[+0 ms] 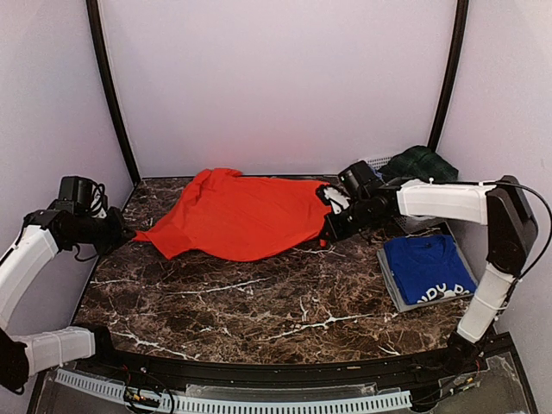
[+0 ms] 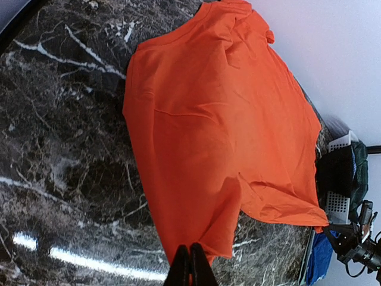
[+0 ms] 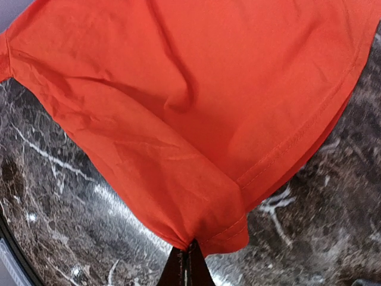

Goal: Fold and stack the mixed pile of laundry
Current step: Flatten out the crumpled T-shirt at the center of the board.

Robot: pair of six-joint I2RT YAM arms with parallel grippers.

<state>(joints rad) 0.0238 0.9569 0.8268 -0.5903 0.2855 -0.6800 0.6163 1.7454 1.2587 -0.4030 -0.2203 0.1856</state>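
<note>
The red-orange T-shirt (image 1: pixel 237 211) lies spread across the back half of the dark marble table (image 1: pixel 259 302), stretched between the two arms. Its far edge is rumpled near the back wall and its front edge sags in a shallow curve.

The left gripper (image 1: pixel 123 233) is raised at the table's left edge. In the left wrist view its fingers are pressed together, pinching the shirt's nearest corner. The right gripper (image 1: pixel 329 228) is at the shirt's opposite end. The right wrist view shows its fingers clamped tight on a hemmed corner, with the stitched seam running up from the pinch point. The cloth fans out from both grips with a few soft folds.

At the right side of the table a blue T-shirt (image 1: pixel 429 266) lies folded on a grey tray (image 1: pixel 391 286), well apart from the red one. White printed letters show along its near edge — they are partly cut off by the fold and the right arm, and too small to read with any certainty.

Behind the right arm, in the back right corner, a green tartan skirt (image 1: pixel 420 162) is heaped in a white basket (image 1: pixel 376 160) — only a strip of the slotted rim shows.

No labels or brand marks can be made out on the red shirt.
</note>
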